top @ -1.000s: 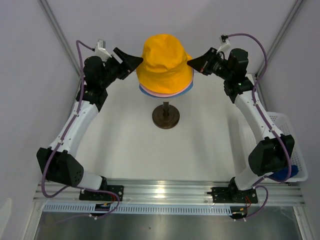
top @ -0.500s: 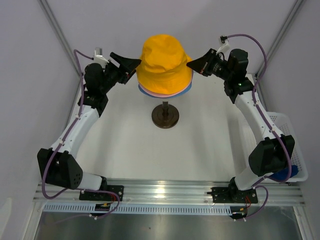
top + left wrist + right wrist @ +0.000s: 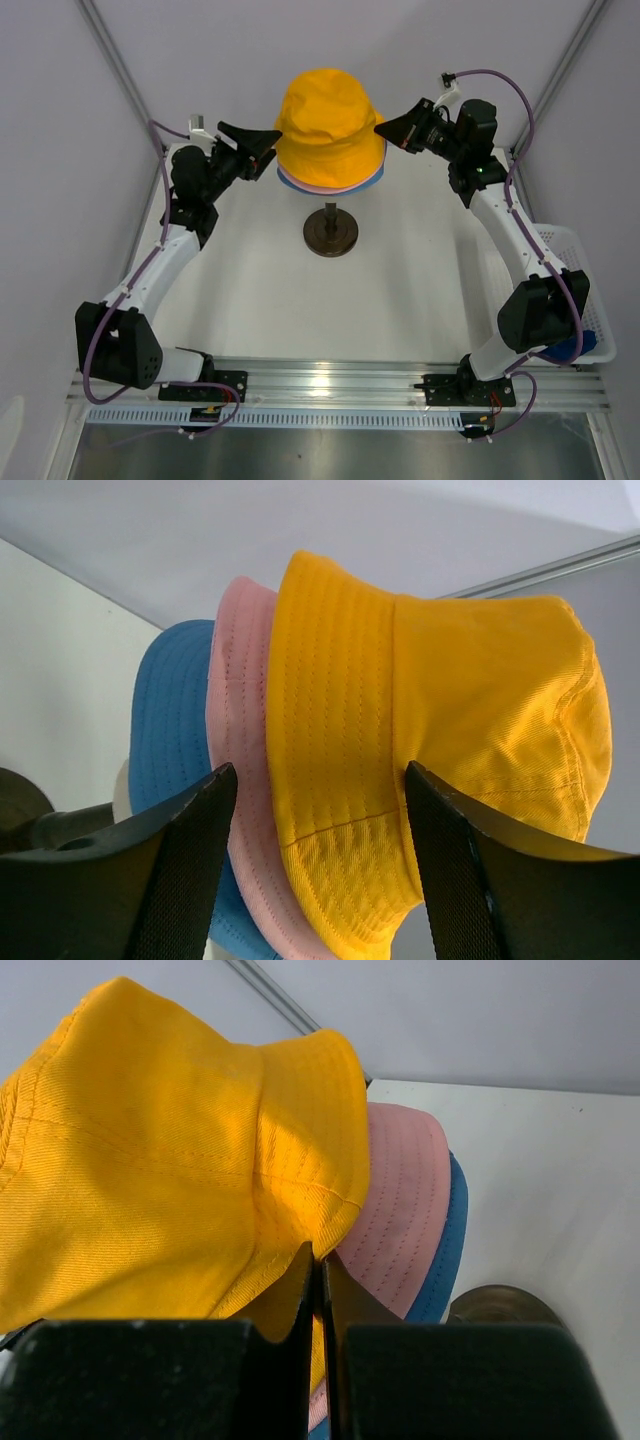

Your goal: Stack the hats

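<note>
A yellow-orange hat (image 3: 328, 125) sits on top of a pink hat (image 3: 312, 188) and a light blue hat (image 3: 376, 177) on the stand. My left gripper (image 3: 269, 148) is open at the stack's left side. In the left wrist view the yellow hat's brim (image 3: 340, 810) lies between its spread fingers (image 3: 190, 860), with the pink hat (image 3: 240, 700) and the blue hat (image 3: 170, 710) behind. My right gripper (image 3: 378, 127) is shut on the yellow hat's right brim (image 3: 330, 1180); the pink (image 3: 400, 1190) and blue (image 3: 452, 1230) brims show below it.
The stand's dark brown round base (image 3: 331, 233) rests on the white table under the hats. A white basket (image 3: 568, 250) stands at the right edge, with a dark blue fabric thing (image 3: 574, 348) in it, partly behind my right arm. Grey walls close in on both sides.
My left gripper has swung lower, its fingers now either side of the yellow brim and slightly closer together. The right gripper and the hats have stayed put.
</note>
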Motion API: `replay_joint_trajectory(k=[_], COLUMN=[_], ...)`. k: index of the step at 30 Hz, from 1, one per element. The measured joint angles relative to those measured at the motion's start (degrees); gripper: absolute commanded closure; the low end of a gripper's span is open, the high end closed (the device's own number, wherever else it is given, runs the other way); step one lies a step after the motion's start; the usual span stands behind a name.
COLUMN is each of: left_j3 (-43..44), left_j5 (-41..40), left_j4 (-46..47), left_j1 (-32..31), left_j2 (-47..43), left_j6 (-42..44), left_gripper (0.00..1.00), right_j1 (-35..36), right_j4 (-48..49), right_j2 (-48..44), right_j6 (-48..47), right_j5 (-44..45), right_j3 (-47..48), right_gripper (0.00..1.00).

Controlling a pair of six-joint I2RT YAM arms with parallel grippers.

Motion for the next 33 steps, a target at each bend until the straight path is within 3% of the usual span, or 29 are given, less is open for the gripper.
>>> replay_joint_trajectory(k=[5,8,17,20,33], left_j3=[-2.8,-4.6,-6.8,-7.5,-8.3], left_j5=[0.5,0.6,1.6,1.7,-1.4], left_j4=[5.4,8.0,14.0,14.9,11.8], left_j1=[0.0,0.0,-0.1,-0.2,-1.0], left_j2=[0.4,0.4,1.4,1.9,-0.1], left_j6=[-3.5,-5.2,-9.1,-9.9,-8.8], left_gripper=[0.32,0.40,0.76,0.99,1.00], right_j1=[0.0,0.1,0.2,0.2,0.6], right_j4=[0.3,0.4,0.7,0.8,4.0], right_j2=[0.0,0.0,0.0,-0.1,-2.5], right_j6=[0.2,0.3,0.9,0.9,1.6], right_j5=[0.0,0.0,0.6,0.9,3.7], right_j3=[-0.1,-0.2,-0.4,-0.5,-5.3], right_gripper=[0.97,0.98,1.00,1.00,1.00])
